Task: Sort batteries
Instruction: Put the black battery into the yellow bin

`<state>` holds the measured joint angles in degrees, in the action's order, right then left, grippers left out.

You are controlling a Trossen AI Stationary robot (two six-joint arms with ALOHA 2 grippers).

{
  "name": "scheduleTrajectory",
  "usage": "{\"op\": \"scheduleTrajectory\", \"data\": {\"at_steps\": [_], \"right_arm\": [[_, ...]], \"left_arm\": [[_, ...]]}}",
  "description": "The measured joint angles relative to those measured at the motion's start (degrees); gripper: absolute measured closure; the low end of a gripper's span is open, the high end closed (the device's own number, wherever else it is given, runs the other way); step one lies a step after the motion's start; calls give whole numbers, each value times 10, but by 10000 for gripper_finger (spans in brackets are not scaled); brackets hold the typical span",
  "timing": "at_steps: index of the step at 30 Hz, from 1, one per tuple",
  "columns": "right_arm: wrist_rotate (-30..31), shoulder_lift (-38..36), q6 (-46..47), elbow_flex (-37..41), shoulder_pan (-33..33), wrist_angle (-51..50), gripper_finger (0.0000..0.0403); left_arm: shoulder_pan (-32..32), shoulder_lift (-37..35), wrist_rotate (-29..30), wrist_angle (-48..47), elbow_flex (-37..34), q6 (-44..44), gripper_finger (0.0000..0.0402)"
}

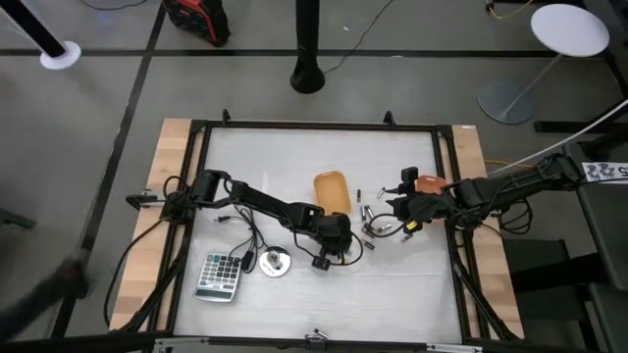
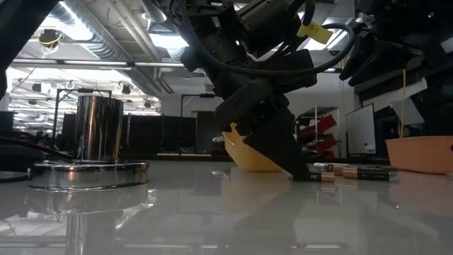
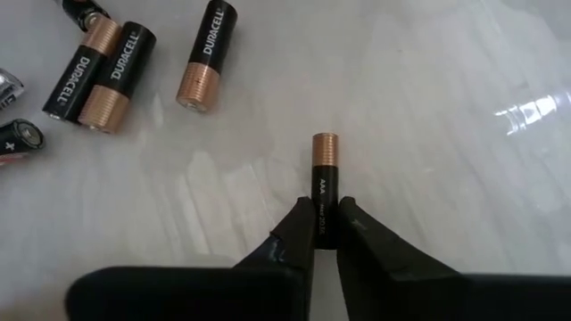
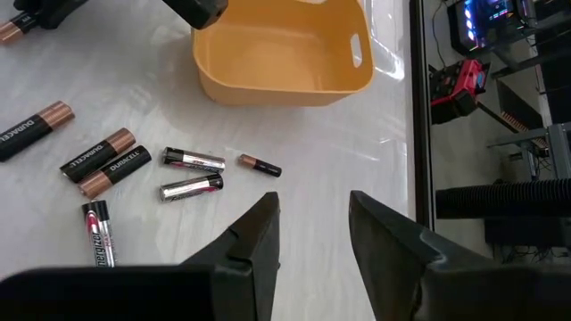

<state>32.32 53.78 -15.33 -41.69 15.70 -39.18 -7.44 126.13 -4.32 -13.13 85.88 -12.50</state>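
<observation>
Just below the centre of the high view the left gripper (image 1: 332, 247) is down at the white bench (image 1: 412, 294), and the left wrist view shows its jaws closed on the black end of a small AAA battery (image 3: 323, 178). The cell's long axis runs straight out along the line of the fingers, copper end pointing away, so any lift has to carry it lengthwise out of the grip line. Whether it lies flat or is slightly raised I cannot tell. The other batteries (image 3: 107, 67) lie apart, in the upper left of that picture, scattered at differing angles. The yellow bin (image 1: 332, 190) sits just above the left gripper in the high view, so the left arm is judged the nearer one for dropping the cell there. The right gripper (image 1: 407, 201) waits right of centre, jaws apart and empty. Its wrist view shows what the left one cannot: the bin's hollow and a scatter of silvery and copper-tipped cells (image 4: 192, 174) in front of it. The low view shows dark arm bulk and a few cells lying on the bench.
</observation>
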Motion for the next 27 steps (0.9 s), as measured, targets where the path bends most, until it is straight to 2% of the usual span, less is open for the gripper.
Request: {"op": "scheduleTrajectory", "data": {"at_steps": [20, 27], "right_arm": [[0, 0, 0, 0, 0, 0, 272], [0, 0, 0, 0, 0, 0, 272]], "left_arm": [[0, 0, 1, -3, 44, 21, 370], [10, -11, 0, -57, 67, 21, 374]]}}
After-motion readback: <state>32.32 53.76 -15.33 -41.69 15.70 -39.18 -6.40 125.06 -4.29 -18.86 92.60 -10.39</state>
